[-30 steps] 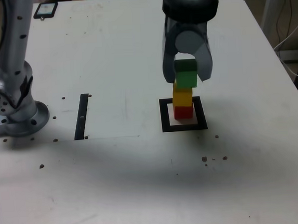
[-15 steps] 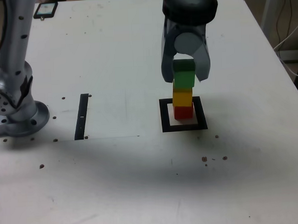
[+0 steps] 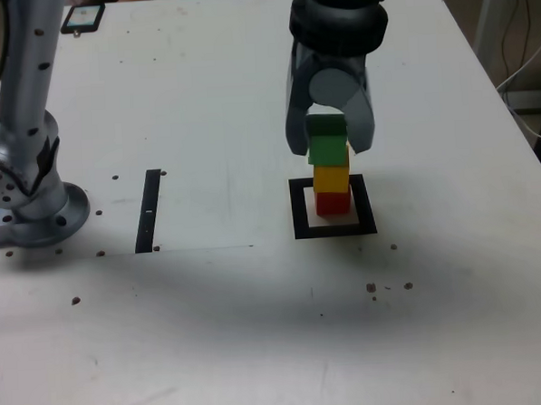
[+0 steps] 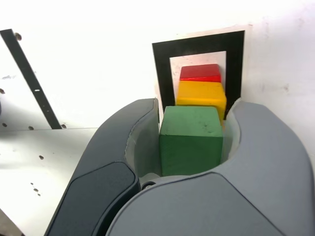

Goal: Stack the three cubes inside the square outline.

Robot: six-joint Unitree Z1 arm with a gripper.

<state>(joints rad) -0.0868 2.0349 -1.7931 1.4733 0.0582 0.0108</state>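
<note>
Green matte cube (image 3: 327,143) sits atop the yellow cube (image 3: 331,178) and red cube (image 3: 332,201) inside the black square outline (image 3: 300,212), directly between the grey gripper (image 3: 328,138) jaws, narrowly parted with a gap on one side.

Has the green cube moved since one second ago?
Yes. The green cube has come down onto the yellow cube, nearer the square outline.
</note>
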